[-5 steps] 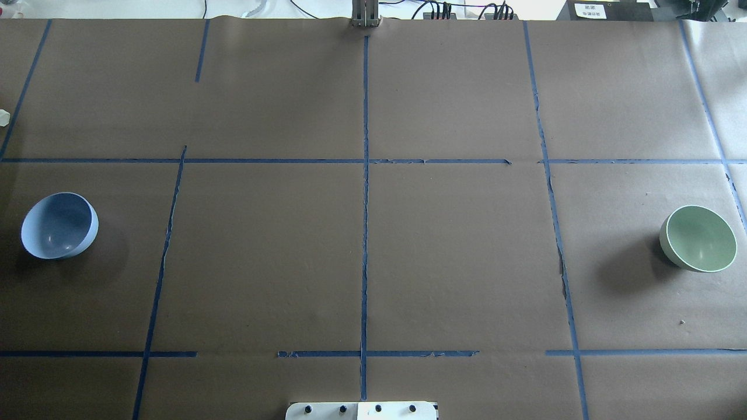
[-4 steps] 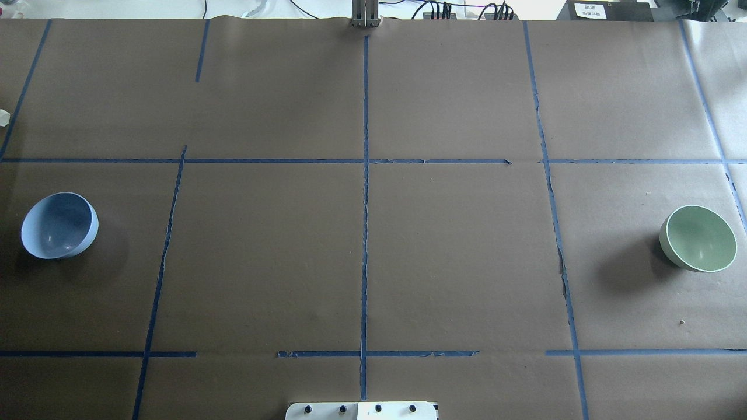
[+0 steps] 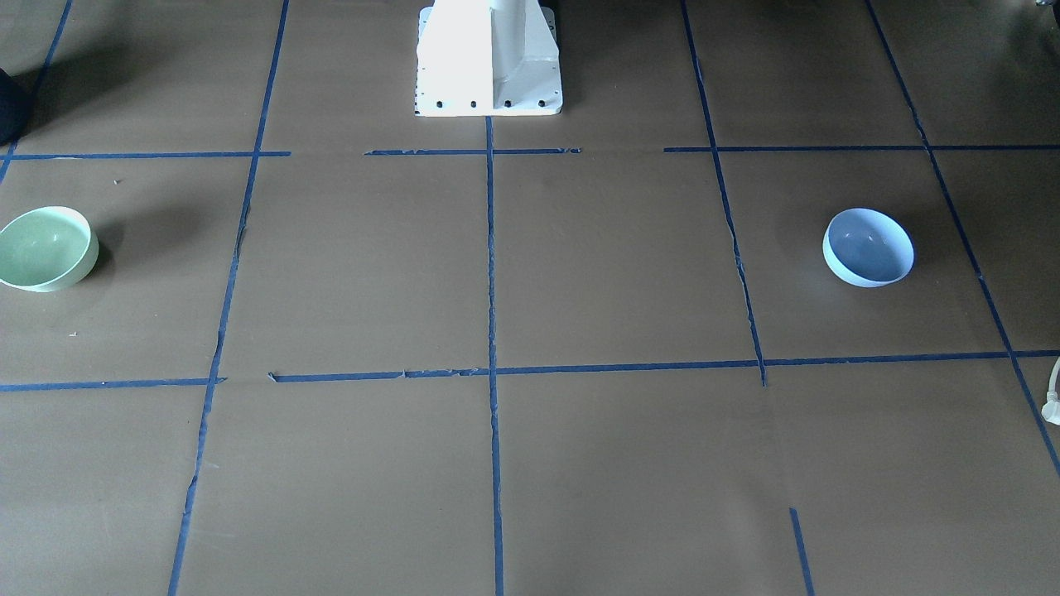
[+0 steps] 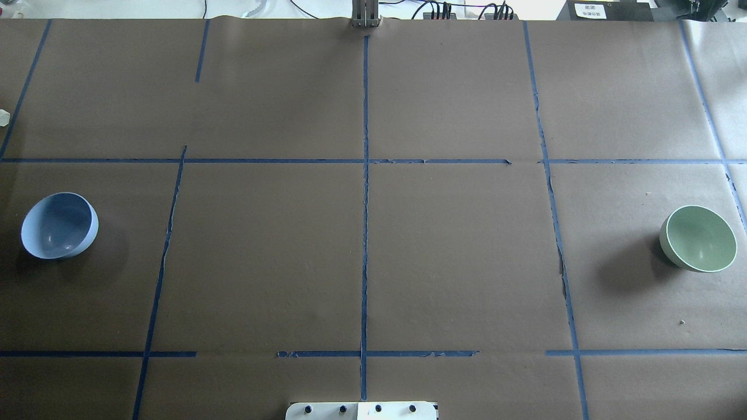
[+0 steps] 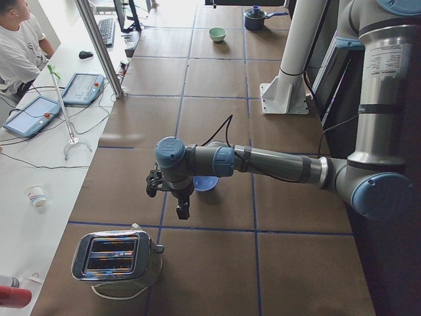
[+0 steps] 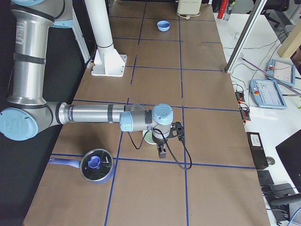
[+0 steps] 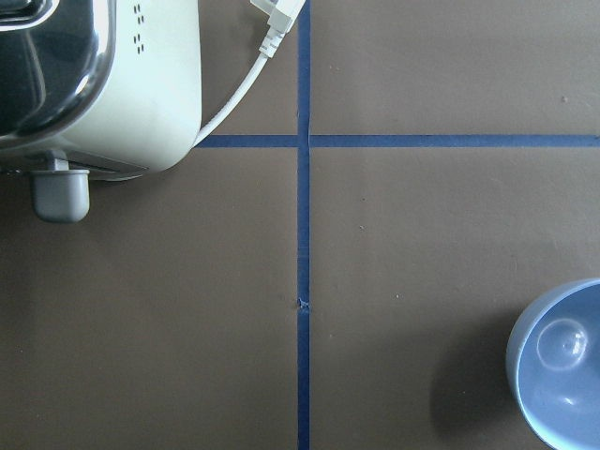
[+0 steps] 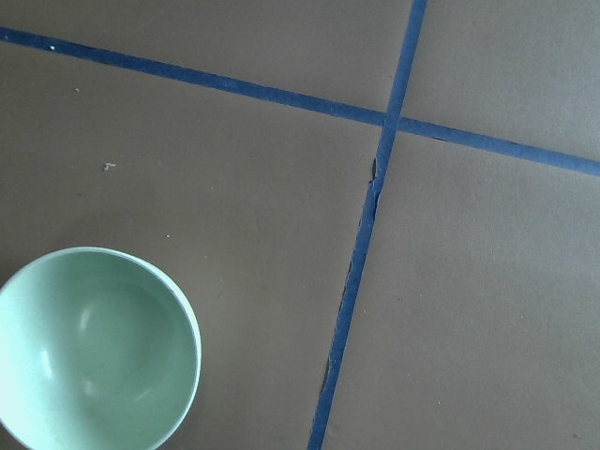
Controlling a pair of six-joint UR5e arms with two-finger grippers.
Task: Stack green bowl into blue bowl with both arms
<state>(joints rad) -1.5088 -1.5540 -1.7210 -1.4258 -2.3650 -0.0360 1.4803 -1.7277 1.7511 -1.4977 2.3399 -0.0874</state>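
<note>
The blue bowl (image 4: pixel 59 225) stands upright at the table's left end; it also shows in the front view (image 3: pixel 868 247) and at the lower right of the left wrist view (image 7: pixel 562 366). The green bowl (image 4: pixel 698 238) stands upright at the right end and shows in the right wrist view (image 8: pixel 94 347). My left gripper (image 5: pixel 181 211) hangs above the table beside the blue bowl (image 5: pixel 206 184). My right gripper (image 6: pixel 161 152) hangs beside the green bowl (image 6: pixel 147 138). Both grippers show only in the side views, and both are wide open.
A chrome toaster (image 5: pixel 117 257) with a white cord stands at the left end, near the blue bowl. A blue pot with a lid (image 6: pixel 95 165) stands at the right end. The white pedestal (image 3: pixel 489 58) is at the robot's side. An operator (image 5: pixel 18 46) sits by the far bench.
</note>
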